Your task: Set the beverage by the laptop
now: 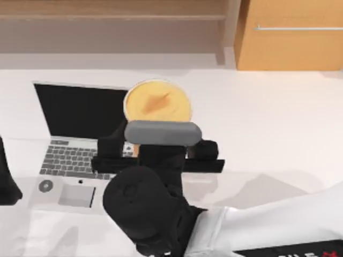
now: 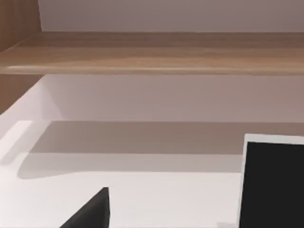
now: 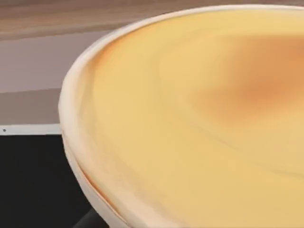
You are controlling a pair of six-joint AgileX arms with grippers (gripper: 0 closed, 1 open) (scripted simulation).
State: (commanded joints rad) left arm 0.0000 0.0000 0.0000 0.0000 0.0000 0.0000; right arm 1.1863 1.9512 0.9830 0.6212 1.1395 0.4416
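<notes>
Your right arm is reaching in from the lower right of the top view, its white forearm running up to a black wrist, and the right gripper (image 1: 158,145) is sitting just below the cup (image 1: 158,101), partly over the laptop's (image 1: 80,115) right edge. A grey bar on the wrist is covering the fingertips and the cup's body, so you cannot tell whether the fingers are gripping the cup or standing apart from it. The cup is standing upright, its round swirled top facing the camera, its long axis vertical, at the laptop screen's right edge. In the right wrist view the cup's rim (image 3: 76,95) is cut off by the frame. Your left arm is sitting parked at the table's left edge (image 1: 6,182).
</notes>
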